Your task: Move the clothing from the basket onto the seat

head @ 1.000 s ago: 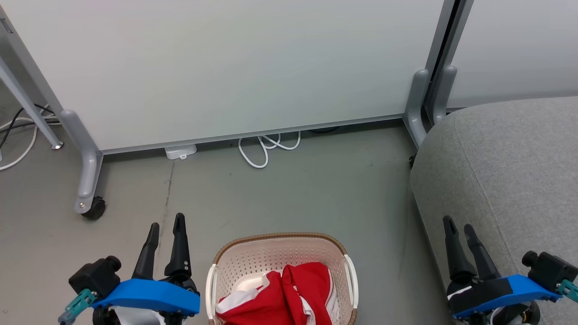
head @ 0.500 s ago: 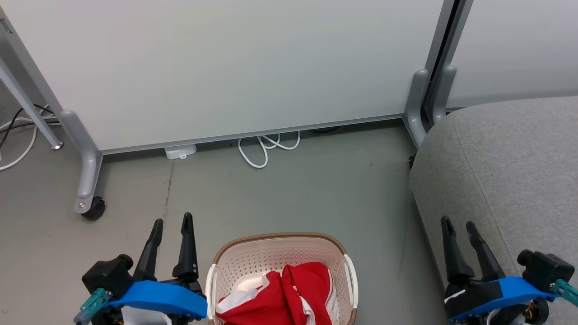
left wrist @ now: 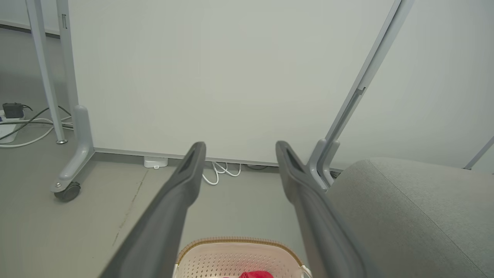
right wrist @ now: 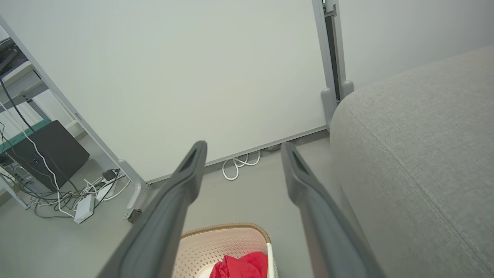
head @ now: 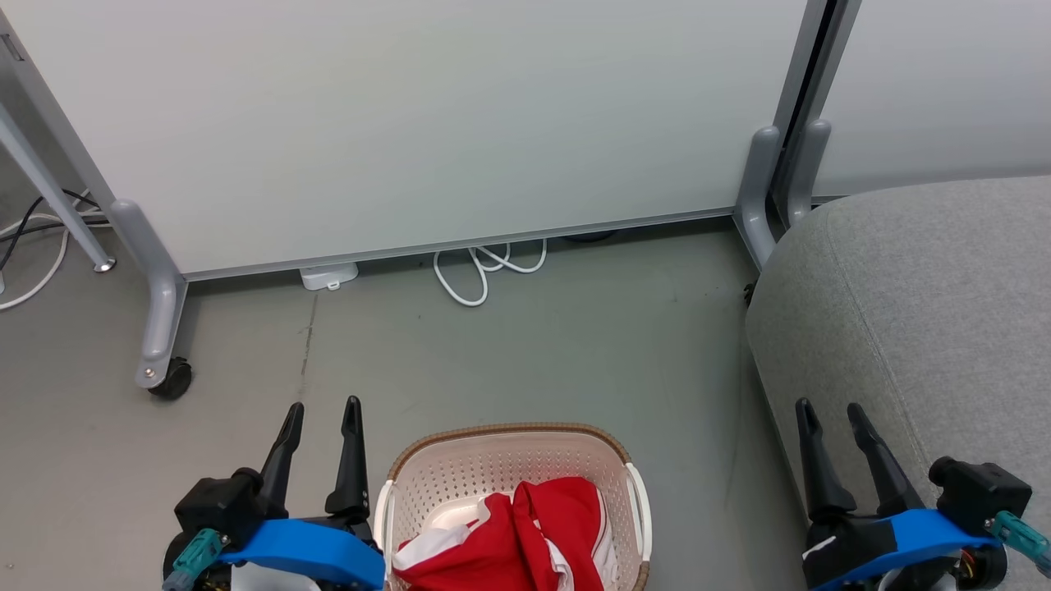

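Bright red clothing (head: 525, 538) with white trim lies crumpled in the cream basket (head: 509, 437), which stands on the floor at the bottom centre of the head view. The basket (left wrist: 235, 255) and a sliver of red clothing (left wrist: 254, 275) also sit low in the left wrist view; the right wrist view has the basket (right wrist: 220, 241) and clothing (right wrist: 241, 266) too. My left gripper (head: 323, 408) hovers open just left of the basket. My right gripper (head: 829, 409) is open over the near left edge of the grey seat (head: 928, 312). Neither holds anything.
White partition panels on grey wheeled feet (head: 164, 328) stand behind the basket, with a white cable loop (head: 484, 271) and a small white box (head: 328, 276) at their base. Cables and a dark box (right wrist: 42, 154) lie far left. Grey floor (head: 534, 353) spreads between basket and panels.
The left gripper has shifted right, closer to the basket, and slightly lower in the head view. The right gripper has drifted a little left and down. Clothing and basket have not moved.
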Available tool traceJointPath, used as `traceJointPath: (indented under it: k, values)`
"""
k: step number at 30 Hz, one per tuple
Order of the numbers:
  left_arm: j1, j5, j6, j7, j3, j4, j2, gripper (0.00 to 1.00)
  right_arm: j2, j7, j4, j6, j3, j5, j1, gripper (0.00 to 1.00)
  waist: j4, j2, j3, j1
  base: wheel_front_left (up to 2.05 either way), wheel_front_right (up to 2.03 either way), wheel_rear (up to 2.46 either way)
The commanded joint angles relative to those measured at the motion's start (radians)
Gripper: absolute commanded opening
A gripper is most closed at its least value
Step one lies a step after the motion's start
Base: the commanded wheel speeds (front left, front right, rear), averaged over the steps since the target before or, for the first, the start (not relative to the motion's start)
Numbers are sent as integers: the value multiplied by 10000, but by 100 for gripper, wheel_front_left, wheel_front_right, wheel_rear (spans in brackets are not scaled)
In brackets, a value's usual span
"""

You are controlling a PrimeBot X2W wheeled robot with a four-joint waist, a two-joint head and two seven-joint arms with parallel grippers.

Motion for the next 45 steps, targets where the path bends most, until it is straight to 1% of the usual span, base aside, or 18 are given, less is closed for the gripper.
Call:
traceJointPath:
  k: [1, 9, 18, 32, 45]
  values:
    - [-206, 178, -53, -85, -21, -4, 45, 100, -77, -98, -62, 21, -7, -226, 38, 100, 8, 0, 1, 0, 0, 0, 0]
    - [-216, 575, -82, -250, -85, 162, 45, 100, -80, -169, -29, 22, 3, -826, 57, 100, 28, 0, -1, 0, 0, 0, 0]
    - [-220, 754, -78, -423, -158, 254, 46, 100, -86, -198, -5, 24, -109, -1553, 104, 100, 20, 0, 9, 0, 0, 0, 0]
    - [-268, 1463, 63, -683, -378, 383, 50, 100, -93, -383, 72, 18, -84, -2475, 106, 100, 41, 0, -1, 0, 0, 0, 0]
    - [-250, 1361, 97, -675, -276, 479, 48, 100, -90, -420, 105, 18, -111, -2370, 112, 100, 41, 0, -7, 0, 0, 0, 0]
